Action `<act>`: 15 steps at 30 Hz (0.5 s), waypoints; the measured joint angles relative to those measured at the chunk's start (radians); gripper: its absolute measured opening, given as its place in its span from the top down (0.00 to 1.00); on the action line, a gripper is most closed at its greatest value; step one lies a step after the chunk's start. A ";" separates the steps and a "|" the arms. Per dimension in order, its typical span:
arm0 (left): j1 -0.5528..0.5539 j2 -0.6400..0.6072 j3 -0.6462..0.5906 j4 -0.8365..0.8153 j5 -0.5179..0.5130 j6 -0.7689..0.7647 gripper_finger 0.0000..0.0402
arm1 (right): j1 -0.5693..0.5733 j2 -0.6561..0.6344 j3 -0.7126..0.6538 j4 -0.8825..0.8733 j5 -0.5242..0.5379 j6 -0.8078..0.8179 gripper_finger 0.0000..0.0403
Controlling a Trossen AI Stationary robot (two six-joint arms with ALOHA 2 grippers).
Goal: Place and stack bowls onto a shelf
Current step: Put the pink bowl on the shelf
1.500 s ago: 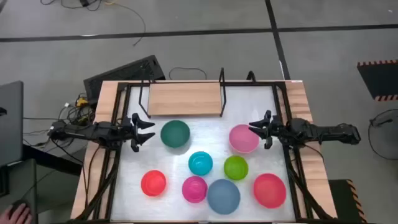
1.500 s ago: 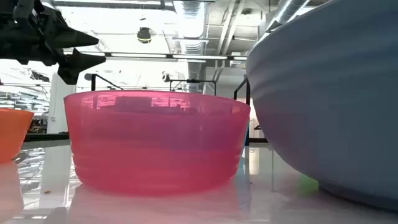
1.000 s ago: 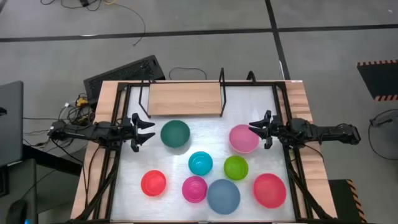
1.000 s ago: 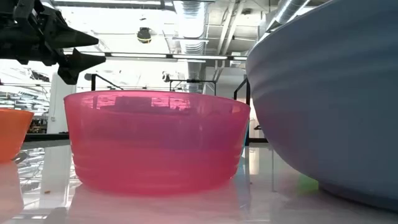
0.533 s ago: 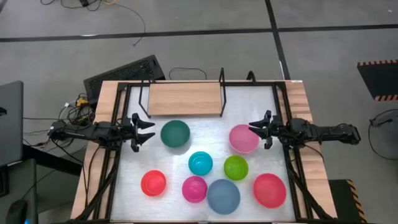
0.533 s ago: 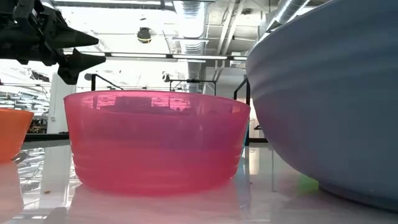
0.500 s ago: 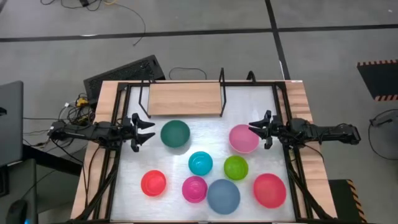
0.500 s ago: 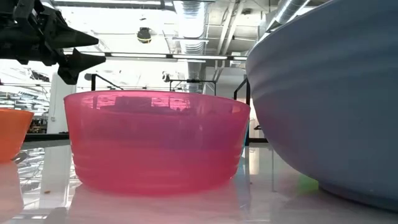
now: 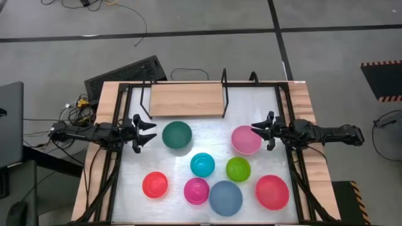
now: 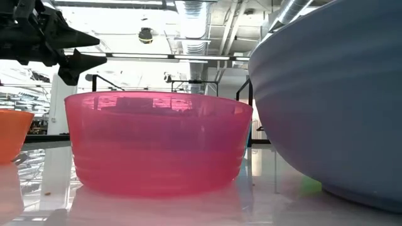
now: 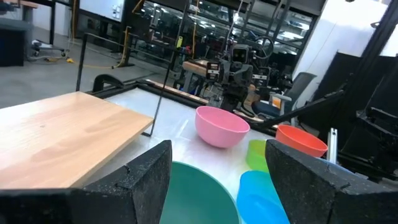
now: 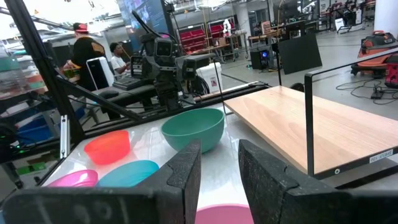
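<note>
Eight bowls rest on their bases on the white tabletop: dark green (image 9: 177, 135), pale pink (image 9: 246, 139), teal (image 9: 202, 164), lime (image 9: 238, 168), orange (image 9: 154, 184), magenta (image 9: 196, 190), grey-blue (image 9: 225, 197) and red (image 9: 272, 191). The light-wood shelf (image 9: 187, 99) stands bare at the far edge. My left gripper (image 9: 146, 132) hovers open just left of the green bowl (image 11: 199, 193). My right gripper (image 9: 260, 130) hovers open at the pink bowl's right rim (image 12: 224, 214). In the low view, magenta (image 10: 157, 144) and grey-blue (image 10: 333, 100) fill the picture.
A black frame (image 9: 125, 88) runs around the tabletop; the shelf's black uprights (image 9: 224, 94) stand at its ends. The bowls crowd the table's near half. A large black panel stands beyond the far left corner. People (image 12: 84, 53) stand in the room behind.
</note>
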 joint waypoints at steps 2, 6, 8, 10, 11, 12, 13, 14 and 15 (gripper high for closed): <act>0.000 0.000 0.000 0.001 -0.045 -0.003 0.39 | 0.000 0.000 0.000 0.000 0.000 0.000 0.67; 0.000 0.000 0.000 0.004 -0.067 -0.075 0.39 | -0.005 0.000 0.000 0.000 0.003 -0.103 0.67; 0.000 0.000 0.000 0.003 -0.067 -0.091 0.39 | -0.011 0.000 0.000 0.000 0.001 -0.178 0.67; 0.000 0.000 0.000 0.004 -0.065 -0.094 0.39 | -0.013 0.000 0.000 0.000 0.001 -0.217 0.67; 0.000 0.000 0.000 0.003 -0.060 -0.104 0.39 | -0.013 0.000 0.000 0.000 0.001 -0.226 0.67; 0.000 0.000 0.000 0.003 -0.056 -0.129 0.39 | -0.013 0.000 0.000 0.000 0.001 -0.230 0.67; 0.000 0.000 0.000 0.003 -0.051 -0.167 0.39 | -0.013 0.000 0.000 0.000 0.002 -0.230 0.67; 0.000 0.000 0.000 0.003 -0.050 -0.215 0.39 | -0.014 0.000 0.000 0.000 0.002 -0.229 0.67; 0.000 0.000 0.000 0.003 -0.060 -0.264 0.39 | -0.017 0.000 0.000 0.000 0.002 -0.229 0.67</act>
